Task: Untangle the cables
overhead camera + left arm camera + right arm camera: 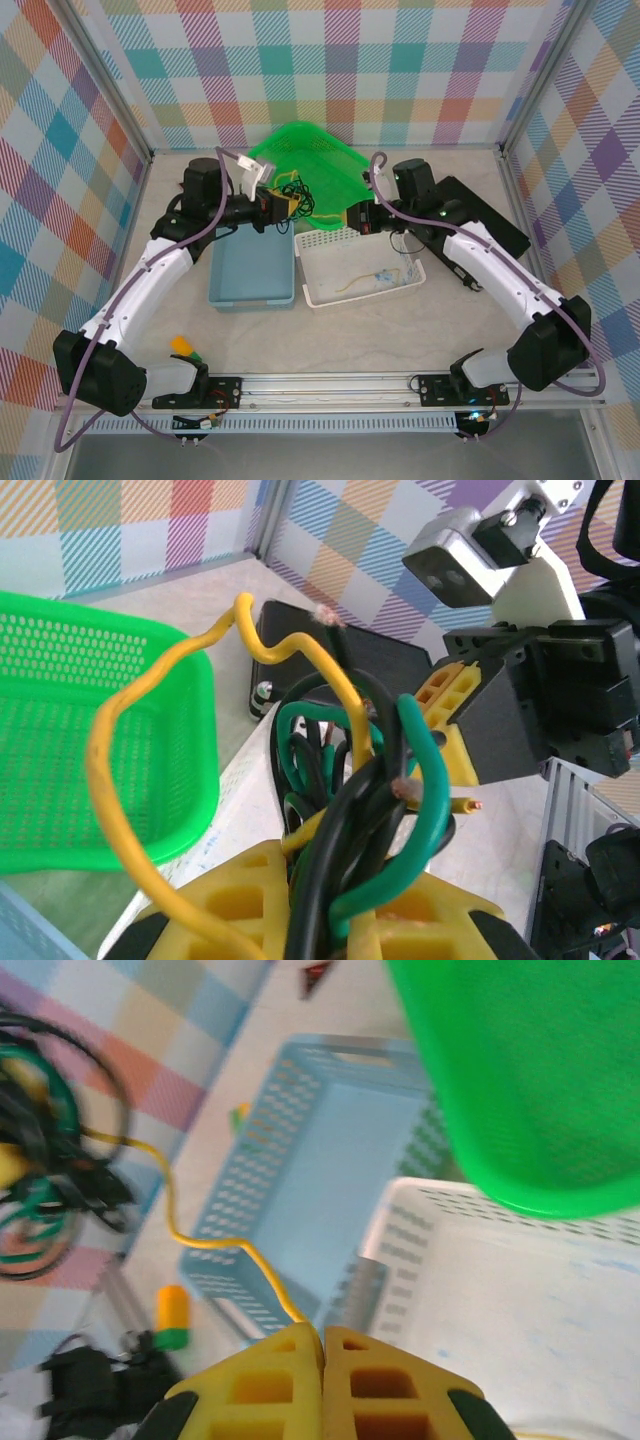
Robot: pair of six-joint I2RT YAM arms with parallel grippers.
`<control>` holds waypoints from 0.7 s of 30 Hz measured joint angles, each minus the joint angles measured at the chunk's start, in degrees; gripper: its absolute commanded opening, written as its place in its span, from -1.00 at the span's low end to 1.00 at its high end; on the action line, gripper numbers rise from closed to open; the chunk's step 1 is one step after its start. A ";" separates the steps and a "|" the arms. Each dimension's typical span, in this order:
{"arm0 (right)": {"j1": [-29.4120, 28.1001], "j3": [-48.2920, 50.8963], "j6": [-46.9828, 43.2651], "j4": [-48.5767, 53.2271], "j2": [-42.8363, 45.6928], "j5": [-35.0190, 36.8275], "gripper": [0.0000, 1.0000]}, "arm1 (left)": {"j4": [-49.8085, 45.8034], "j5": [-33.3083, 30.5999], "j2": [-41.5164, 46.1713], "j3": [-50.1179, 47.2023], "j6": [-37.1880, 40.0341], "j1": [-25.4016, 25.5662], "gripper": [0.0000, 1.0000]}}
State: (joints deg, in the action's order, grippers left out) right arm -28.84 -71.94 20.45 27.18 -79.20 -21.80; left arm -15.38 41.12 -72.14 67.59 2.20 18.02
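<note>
Separating strand | left fingers (240, 885) clamped on cables (345, 815) | right fingers (270, 1385) pinched shut on yellow wire (205, 1243) | next I pull apart gently

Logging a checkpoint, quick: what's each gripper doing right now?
Left gripper: closed, holding the cable bundle.
Right gripper: closed, pinching a yellow cable.

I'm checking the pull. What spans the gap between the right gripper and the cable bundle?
One yellow wire, in the right wrist view, runs from the right gripper to the cable bundle.
</note>
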 measured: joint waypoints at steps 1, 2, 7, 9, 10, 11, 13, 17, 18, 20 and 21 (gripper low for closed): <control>0.20 0.00 -0.07 1.57 0.11 2.75 -1.00 | -0.28 -0.22 0.00 -0.02 0.00 -0.09 -1.00; 0.46 0.00 -0.15 2.86 0.22 4.87 -1.00 | -0.52 -0.26 0.00 -0.07 0.00 -0.15 -1.00; 1.64 0.04 -0.02 6.99 1.86 12.57 -1.00 | -1.05 -0.07 0.00 -0.44 0.00 -0.07 -1.00; 2.69 0.26 0.07 8.76 3.08 15.54 -1.00 | -0.96 -0.28 0.02 -0.44 0.04 -0.11 -1.00; 3.43 0.50 0.09 9.53 3.78 16.74 -1.00 | -0.98 -0.59 0.02 -0.44 0.07 -0.17 -1.00; 4.22 0.70 0.20 10.21 4.50 17.77 -1.00 | -1.01 -0.70 0.02 -0.44 0.13 -0.17 -1.00; 5.49 0.96 0.28 11.02 5.84 19.23 -1.00 | -1.01 -0.68 0.02 -0.44 0.24 -0.15 -1.00; 7.65 1.14 0.28 11.74 8.39 20.52 -1.00 | -1.01 -0.63 0.07 -0.44 0.48 -0.15 -1.00; 8.09 1.20 0.26 11.76 8.96 20.57 -1.00 | -1.01 -0.63 0.11 -0.44 0.55 -0.11 -1.00; 8.79 1.70 0.26 11.78 10.10 20.65 -1.00 | -1.03 -0.57 0.13 -0.44 0.79 -0.07 -1.00; 9.07 1.92 0.24 11.89 10.54 20.68 -1.00 | -1.03 -0.48 0.13 -0.44 0.90 -0.07 -1.00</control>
State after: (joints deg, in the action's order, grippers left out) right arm -19.77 -70.02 20.69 39.07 -68.66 -1.13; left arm -16.40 40.64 -72.01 67.16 3.09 17.96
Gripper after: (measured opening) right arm 0.057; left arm 0.120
